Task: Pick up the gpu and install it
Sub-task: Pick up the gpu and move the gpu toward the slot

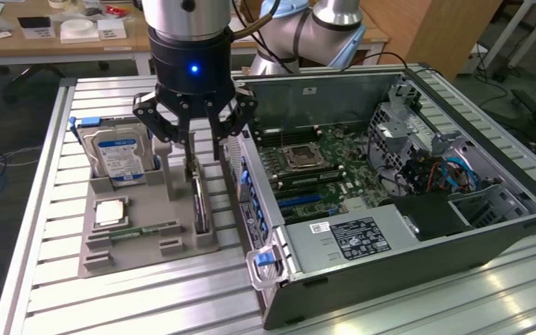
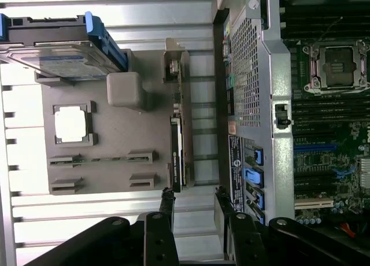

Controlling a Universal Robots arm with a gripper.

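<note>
Two steps remain: my end effector (image 1: 200, 148) hangs part open above the gpu (image 1: 199, 202), which stands on edge in the grey holder (image 1: 147, 241) near the case (image 1: 389, 237).

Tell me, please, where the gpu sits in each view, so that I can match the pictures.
Exterior view: the gpu stands on edge in the grey holder, on the side nearest the case, below the gripper.
Wrist view: the gpu lies along the holder's edge beside the case, just ahead of the open gripper.
Shared landmark: the hard drive, standing in the holder.
</note>
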